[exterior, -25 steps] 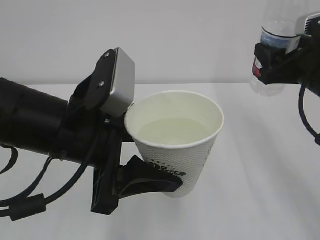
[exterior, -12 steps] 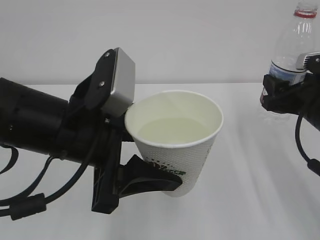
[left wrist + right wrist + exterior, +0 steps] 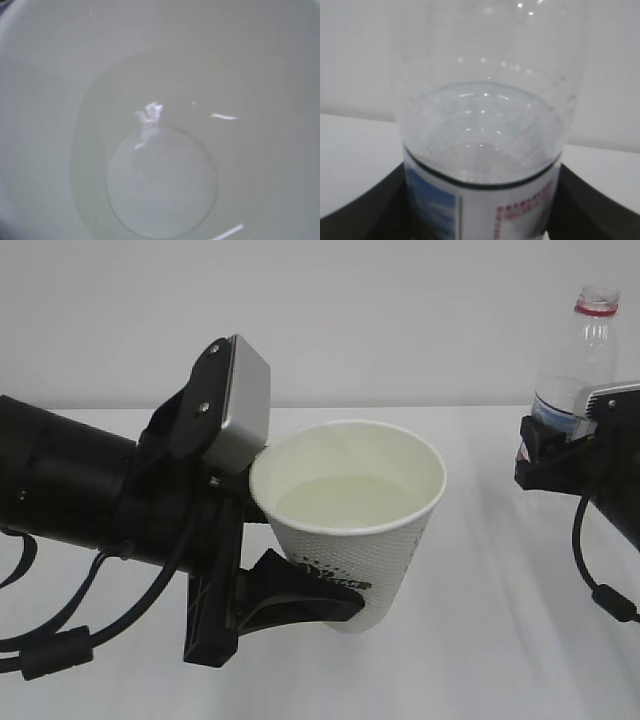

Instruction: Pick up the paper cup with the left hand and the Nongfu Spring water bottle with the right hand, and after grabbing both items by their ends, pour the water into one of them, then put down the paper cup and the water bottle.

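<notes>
The white dimpled paper cup [image 3: 352,545] is held upright above the table by my left gripper [image 3: 330,580], shut on its lower wall; one black finger [image 3: 300,595] shows in front. Water [image 3: 345,502] fills part of the cup, and the left wrist view looks straight down into the cup [image 3: 40,75] at that water [image 3: 160,180]. At the far right the Nongfu Spring water bottle [image 3: 585,365] stands upright without a cap, with my right gripper [image 3: 560,455] shut on its label. In the right wrist view, black fingers [image 3: 365,215] flank the bottle [image 3: 485,125]. Its base is hidden.
The white table [image 3: 500,640] spreads under both arms with a pale wall behind it. The thick black left arm [image 3: 60,490] and its cables [image 3: 60,650] fill the left side. A black cable [image 3: 600,590] hangs below the right gripper.
The right gripper has come down and a little to the right with the bottle, which now shows its open neck upright. The left gripper and cup have not moved.
</notes>
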`<action>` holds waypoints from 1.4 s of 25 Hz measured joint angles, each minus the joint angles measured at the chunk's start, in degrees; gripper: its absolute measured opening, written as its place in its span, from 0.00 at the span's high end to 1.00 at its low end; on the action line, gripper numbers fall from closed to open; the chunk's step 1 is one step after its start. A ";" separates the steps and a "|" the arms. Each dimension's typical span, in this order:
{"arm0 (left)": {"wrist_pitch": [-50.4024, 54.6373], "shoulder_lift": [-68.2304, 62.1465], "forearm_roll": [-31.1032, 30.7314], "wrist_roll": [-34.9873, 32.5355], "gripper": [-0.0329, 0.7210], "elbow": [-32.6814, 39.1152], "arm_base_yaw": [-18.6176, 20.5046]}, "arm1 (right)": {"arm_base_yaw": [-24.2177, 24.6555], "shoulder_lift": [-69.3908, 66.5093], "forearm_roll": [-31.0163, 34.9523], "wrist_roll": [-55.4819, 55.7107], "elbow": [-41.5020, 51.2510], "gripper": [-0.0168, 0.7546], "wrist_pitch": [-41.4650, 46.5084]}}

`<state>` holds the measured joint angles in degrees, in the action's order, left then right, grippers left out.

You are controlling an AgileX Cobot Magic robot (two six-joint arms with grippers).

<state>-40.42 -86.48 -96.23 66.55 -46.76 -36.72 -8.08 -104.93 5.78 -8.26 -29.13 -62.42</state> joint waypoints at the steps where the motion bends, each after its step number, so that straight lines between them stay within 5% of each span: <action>1: 0.00 0.00 0.00 0.00 0.30 0.00 0.00 | 0.00 -1.04 0.00 0.00 0.00 0.31 -0.43; 26: 2.96 0.00 0.11 0.00 0.30 0.00 0.00 | 0.00 -13.76 -0.20 0.11 -4.16 0.31 -6.46; 35: 3.40 -2.01 0.73 0.00 0.30 0.00 0.00 | 0.00 -14.09 -0.20 1.90 -4.16 0.15 -4.05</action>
<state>-37.02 -88.50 -95.50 66.55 -46.76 -36.72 -8.08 -119.02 5.58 -6.36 -33.29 -66.46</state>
